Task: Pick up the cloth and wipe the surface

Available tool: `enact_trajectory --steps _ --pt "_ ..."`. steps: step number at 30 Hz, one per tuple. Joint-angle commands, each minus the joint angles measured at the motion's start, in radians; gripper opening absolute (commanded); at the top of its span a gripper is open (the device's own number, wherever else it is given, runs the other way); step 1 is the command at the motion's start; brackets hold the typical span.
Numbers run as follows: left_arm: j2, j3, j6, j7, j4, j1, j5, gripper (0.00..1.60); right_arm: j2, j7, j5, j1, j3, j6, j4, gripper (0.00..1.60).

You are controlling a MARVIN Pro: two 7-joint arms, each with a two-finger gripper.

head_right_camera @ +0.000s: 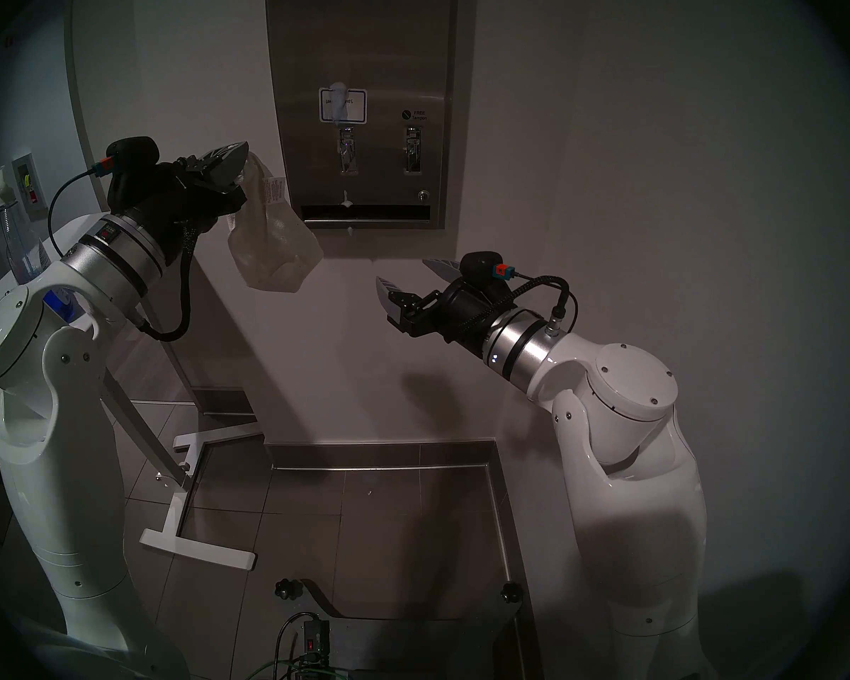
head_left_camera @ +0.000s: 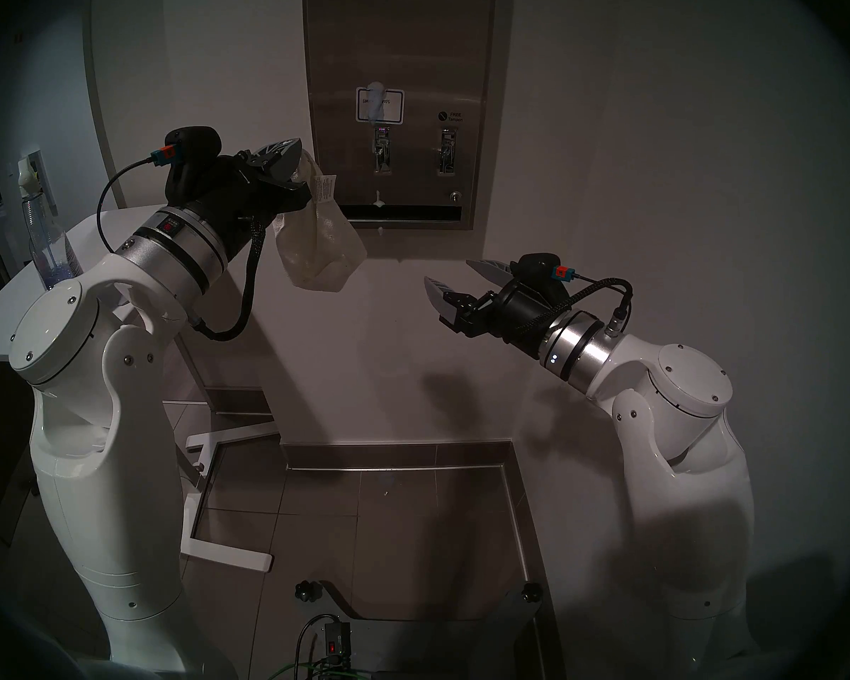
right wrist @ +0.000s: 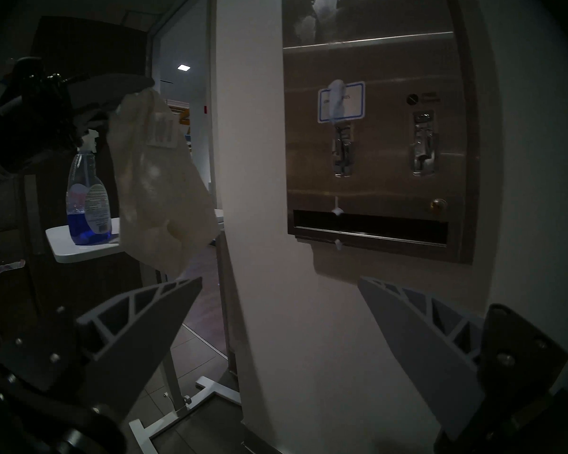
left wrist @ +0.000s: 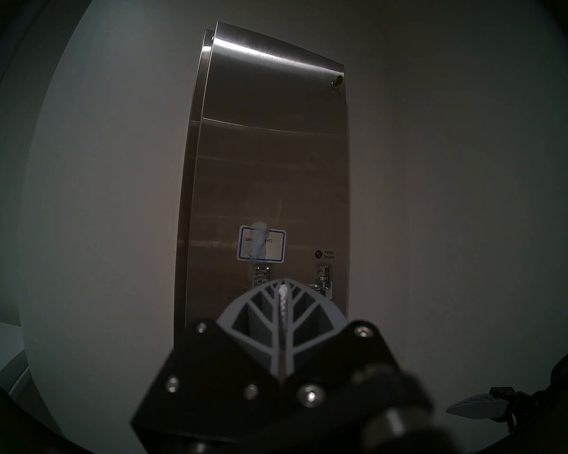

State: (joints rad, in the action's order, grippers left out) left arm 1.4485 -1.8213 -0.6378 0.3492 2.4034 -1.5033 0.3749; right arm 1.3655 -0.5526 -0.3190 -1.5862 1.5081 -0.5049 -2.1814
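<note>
On grey wall point(head_left_camera: 658, 173), foam-smeared dispenser front point(head_left_camera: 398, 41)

off-white cloth point(head_left_camera: 317, 245) hangs limp — steel dispenser front point(head_left_camera: 398, 51) foam-smeared

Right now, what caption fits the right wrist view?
Cloth hanging from left end effector beside foam-streaked steel dispenser.

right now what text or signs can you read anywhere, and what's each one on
"FREE Tampon", beside a slashed-circle sign: dispenser front, above the right lever slot.
Handwriting on the blue-bordered label: smeared with foam, unreadable.
Cloth tag: print too small.
Spray bottle label: blurred.
</note>
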Motion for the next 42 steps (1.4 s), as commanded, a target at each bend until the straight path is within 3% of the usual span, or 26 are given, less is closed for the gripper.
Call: enact_trajectory --steps 1,14,24,29,32,40,42 --pt "-0.002 0.001 0.015 0.002 0.021 0.025 0.000 0.00 0.046 0.015 0.015 0.109 -0.037 0.004 0.027 1.60" --pt "-0.001 0.000 0.016 0.004 0.021 0.025 -0.001 0.00 0.096 0.044 0.057 0.223 -0.115 0.017 0.215 1.60" --pt "-0.001 0.000 0.014 0.005 0.021 0.025 -0.001 0.00 0.162 0.068 0.092 0.284 -0.168 0.044 0.294 1.60" --pt "0.000 0.000 0.015 0.006 0.021 0.025 -0.002 0.00 0.163 0.057 0.112 0.319 -0.191 0.046 0.328 1.60" --pt "0.000 0.000 0.015 0.006 0.021 0.025 -0.002 0.00 0.134 0.042 0.120 0.355 -0.211 0.034 0.351 1.60" --pt "0.001 0.000 0.016 0.007 0.021 0.026 -0.004 0.00 0.039 -0.077 0.080 0.347 -0.192 -0.017 0.319 1.60" --pt "0.001 0.000 0.016 0.007 0.021 0.026 -0.004 0.00 0.042 -0.102 0.082 0.345 -0.179 -0.022 0.318 1.60"
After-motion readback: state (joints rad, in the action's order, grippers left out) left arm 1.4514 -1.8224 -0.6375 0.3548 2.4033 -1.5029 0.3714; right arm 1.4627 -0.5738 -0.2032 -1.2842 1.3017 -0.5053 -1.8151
